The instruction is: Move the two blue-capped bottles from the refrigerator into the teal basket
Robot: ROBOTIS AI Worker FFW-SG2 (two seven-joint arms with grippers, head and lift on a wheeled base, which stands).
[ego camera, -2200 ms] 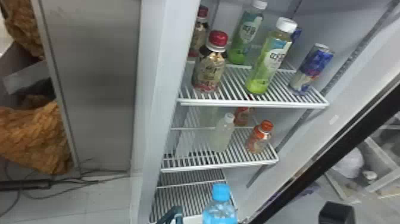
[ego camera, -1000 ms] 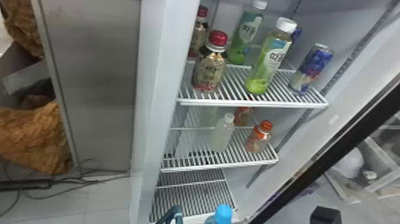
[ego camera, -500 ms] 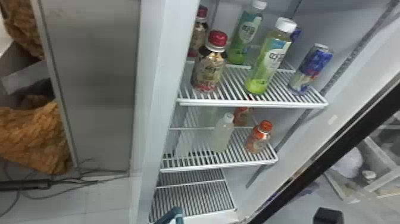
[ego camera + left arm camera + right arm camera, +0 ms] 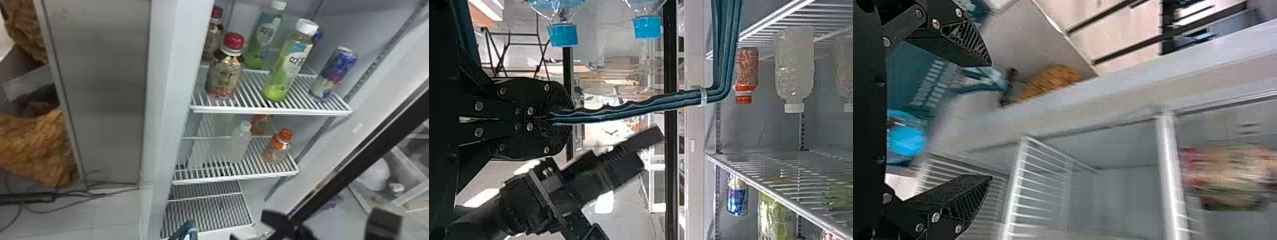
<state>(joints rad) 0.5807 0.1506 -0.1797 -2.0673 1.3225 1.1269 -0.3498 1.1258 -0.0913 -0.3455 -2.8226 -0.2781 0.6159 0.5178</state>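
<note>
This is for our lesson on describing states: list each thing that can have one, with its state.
Left gripper, shut on the handle
Basket handle, raised
Right gripper, open, empty
Blue-capped bottles, closed
Refrigerator, open
Green bottles, capped, upright
Front red-capped bottle, closed, upright
Front orange-capped bottle, closed, upright
Front can, upright
</note>
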